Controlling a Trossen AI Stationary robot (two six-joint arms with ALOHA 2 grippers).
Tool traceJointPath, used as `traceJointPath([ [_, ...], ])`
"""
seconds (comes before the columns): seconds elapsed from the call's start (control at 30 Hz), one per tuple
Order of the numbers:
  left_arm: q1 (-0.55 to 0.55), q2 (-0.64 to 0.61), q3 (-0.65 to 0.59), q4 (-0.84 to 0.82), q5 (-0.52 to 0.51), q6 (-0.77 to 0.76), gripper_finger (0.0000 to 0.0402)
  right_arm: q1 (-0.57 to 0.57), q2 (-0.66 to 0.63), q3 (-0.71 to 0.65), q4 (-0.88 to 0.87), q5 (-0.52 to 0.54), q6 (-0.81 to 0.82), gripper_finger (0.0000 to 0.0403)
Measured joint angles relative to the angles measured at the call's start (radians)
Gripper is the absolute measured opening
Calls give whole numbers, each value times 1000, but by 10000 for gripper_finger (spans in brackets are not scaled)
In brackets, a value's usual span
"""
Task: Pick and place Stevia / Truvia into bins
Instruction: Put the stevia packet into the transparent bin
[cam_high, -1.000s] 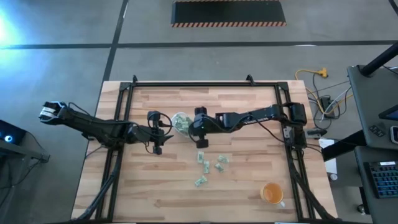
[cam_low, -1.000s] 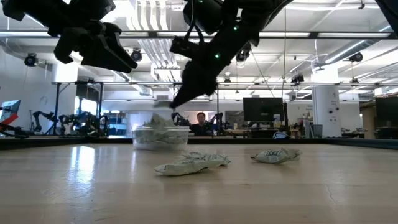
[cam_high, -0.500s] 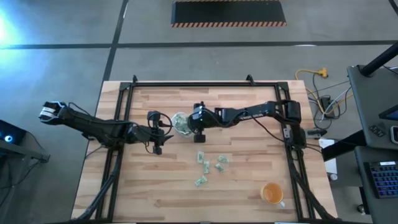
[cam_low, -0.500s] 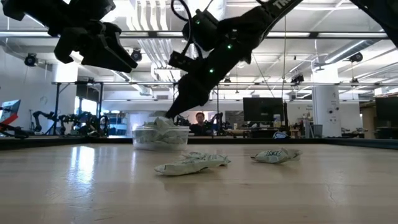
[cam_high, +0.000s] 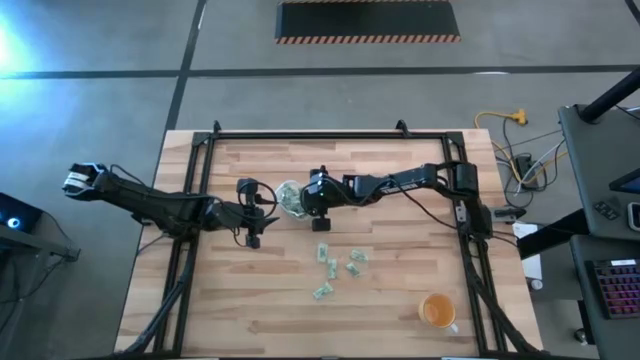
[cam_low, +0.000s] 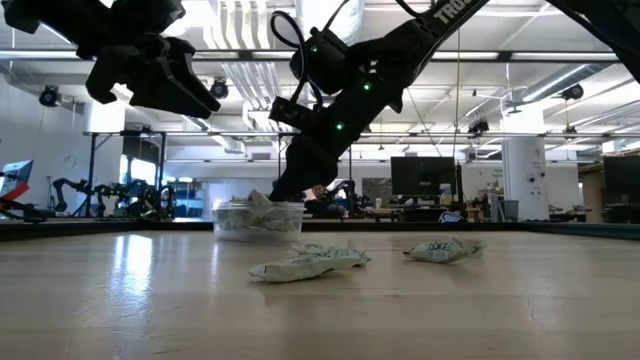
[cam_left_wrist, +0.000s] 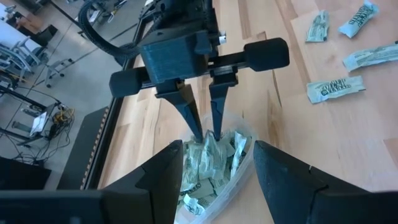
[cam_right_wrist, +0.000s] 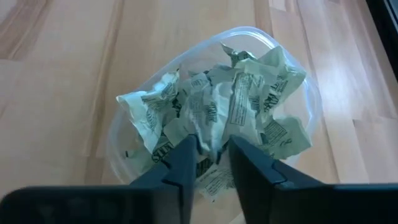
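Spanning a grey-floored workshop, wood table — right gripper parted over tub; left gripper spread.

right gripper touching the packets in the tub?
Touching: in the left wrist view the right gripper's fingertips sink into the packets heaped in the tub.

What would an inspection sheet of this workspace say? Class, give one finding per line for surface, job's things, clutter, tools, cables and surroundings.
Surface: wooden table inside a black frame.
Job's things: clear bin heaped with packets; five loose packets on the table nearer the front.
Clutter: orange cup at the front right corner.
Tools: right tool tips down in the bin, fingers slightly apart among the packets; left tool open, hovering beside the bin.
Cables: yellow and dark leads on the floor right of the table.
Surroundings: desk with keyboard at right; a person partly hidden behind the arm in the low view.
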Motion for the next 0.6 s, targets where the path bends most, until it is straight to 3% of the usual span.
traceJointPath([
  [0.23, 0, 0, 0, 1, 0, 0, 180, 1, -33, 6, -47, 6, -4, 154],
  [0.47, 0, 9, 0, 4, 11, -2, 180, 10, -146, 21, -217, 8, 70, 181],
  [0.6, 0, 59, 0, 55, 199, 6, 180, 31, -196, 16, -381, 7, 146, 182],
])
